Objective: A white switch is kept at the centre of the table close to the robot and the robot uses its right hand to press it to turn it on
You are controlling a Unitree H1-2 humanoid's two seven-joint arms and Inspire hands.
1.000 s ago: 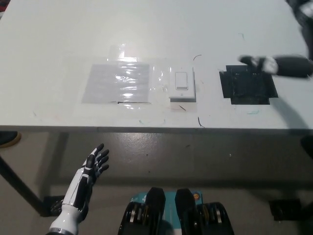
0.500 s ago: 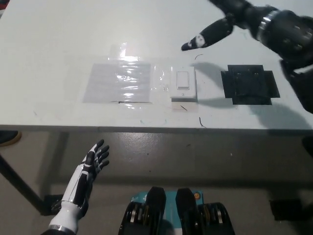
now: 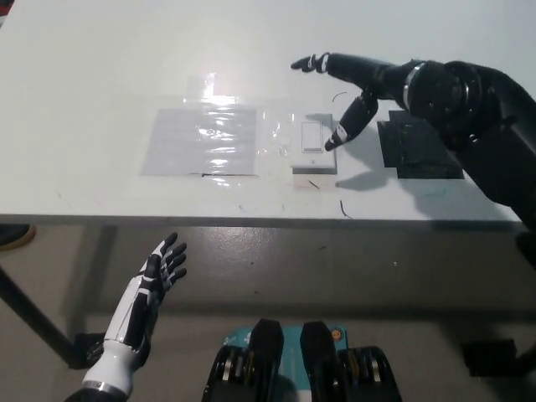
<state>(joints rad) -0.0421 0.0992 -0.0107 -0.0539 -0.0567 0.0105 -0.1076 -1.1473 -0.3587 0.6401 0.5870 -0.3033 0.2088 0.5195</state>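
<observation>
While the black right arm is entering from the right edge of the frame, its upper part is being cut off there, and it is covering part of the black square patch (image 3: 423,151) at center right. The right hand (image 3: 362,84) is reaching over the table (image 3: 100,67) with fingers spread and grasping nothing; one fingertip (image 3: 333,142) is pointing down at the right edge of the switch (image 3: 313,144), and whether it is touching the plate cannot be told. One switch is showing, lying flat just right of center in the frame, near the table's front edge. Its long axis is running from top to bottom of the frame, and its rocker position is too small to read. One sheet of clear film (image 3: 201,138) is lying just left of it, glare blurring its surface. The white left hand (image 3: 159,272) is resting at lower left, below the table edge, fingers released and apart.
</observation>
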